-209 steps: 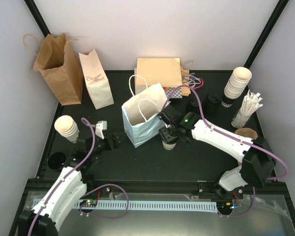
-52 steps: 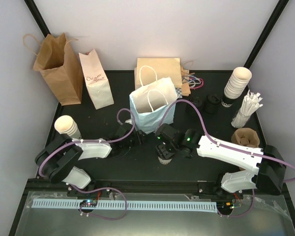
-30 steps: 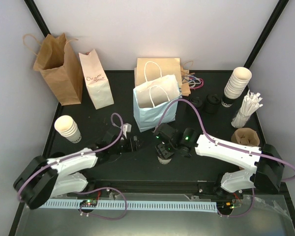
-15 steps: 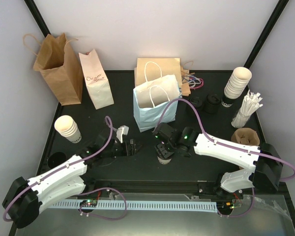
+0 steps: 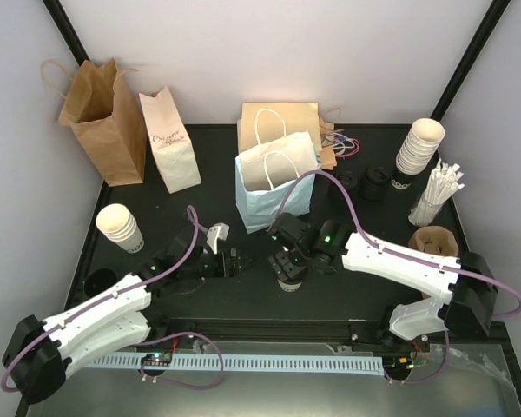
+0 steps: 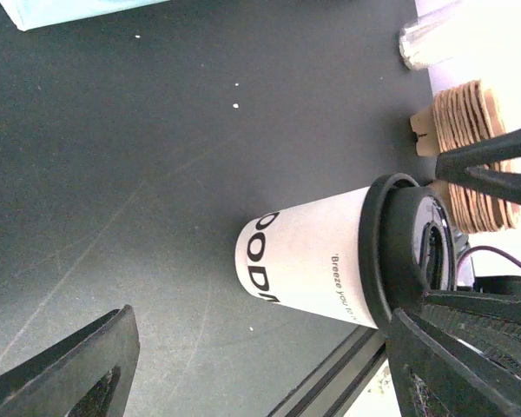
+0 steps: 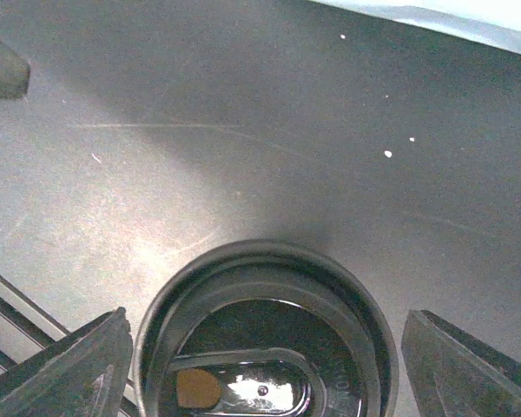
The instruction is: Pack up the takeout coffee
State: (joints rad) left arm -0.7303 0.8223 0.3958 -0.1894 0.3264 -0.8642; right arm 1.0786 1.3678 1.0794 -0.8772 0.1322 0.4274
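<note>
I have the right gripper (image 5: 287,263) directly above the takeout coffee (image 5: 288,282), pointing down at it. On the right wrist camera the cup's round black lid (image 7: 260,347) fills the space between my two fingers (image 7: 69,369). The jaws are spread wide, one finger on each side of the lid. I can make out only a thin sliver of dark table (image 5: 243,300) between each finger and the lid's rim, so as far as I can see the hand straddles the lid without pinching it. The cup stands upright on the table beneath this hand, with its base on the surface.

The left gripper (image 5: 236,261) sits low and just to the side of the cup, aimed at it. On its wrist camera both fingers (image 6: 78,373) stand far apart with nothing between them. The cup is a little ahead of the fingertips and not touching them. From this side I see the cream-white wall, the dark print near its base, a small line of lettering higher up, and the black lid on top. The tips of the right hand's fingers flank that lid.

Past the cup, as seen from the left hand, is a stack of brown cardboard sleeves (image 6: 469,130). A light-blue paper bag (image 5: 273,195) stands upright and open-mouthed just beyond the right hand, close to it but apart from the cup.
</note>
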